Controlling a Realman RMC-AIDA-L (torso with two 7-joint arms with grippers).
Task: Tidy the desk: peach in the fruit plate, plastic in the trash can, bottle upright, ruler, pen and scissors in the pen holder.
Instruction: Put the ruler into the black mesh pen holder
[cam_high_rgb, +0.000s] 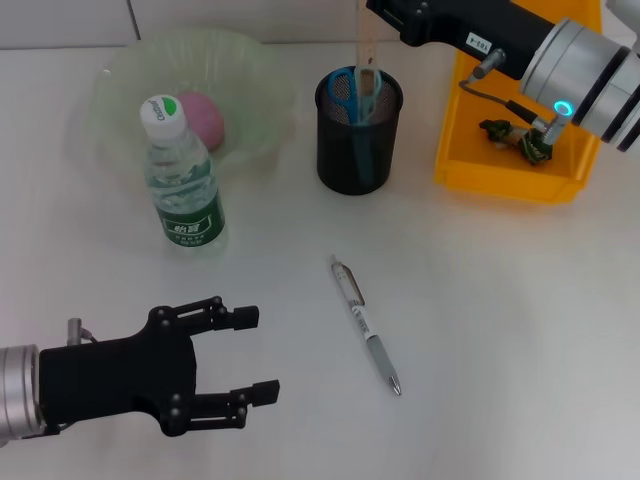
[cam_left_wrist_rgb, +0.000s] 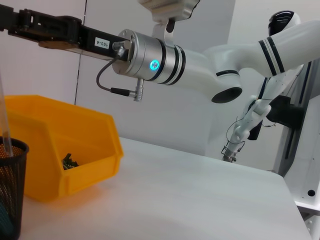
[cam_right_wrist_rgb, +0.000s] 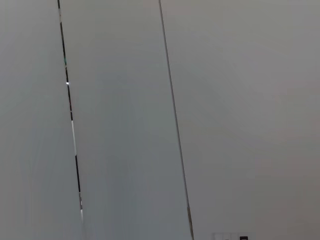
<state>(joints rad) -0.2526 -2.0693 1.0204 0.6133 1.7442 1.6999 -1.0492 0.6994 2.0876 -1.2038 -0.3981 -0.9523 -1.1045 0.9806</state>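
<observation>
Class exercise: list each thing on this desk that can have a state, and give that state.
peach: in fruit plate
bottle: upright, capped
scissors: in pen holder
ruler: standing in holder
pen: lying on desk
plastic: in trash can
left gripper: open, empty

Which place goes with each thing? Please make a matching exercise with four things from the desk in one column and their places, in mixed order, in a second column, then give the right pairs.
Things:
1. peach
2. pen
3. scissors
4. bottle

Places:
A. lying flat on the bare desk
B. standing upright just in front of the fruit plate
C. inside the clear fruit plate
D. inside the black mesh pen holder

Pairs: 1-C, 2-A, 3-D, 4-B
</observation>
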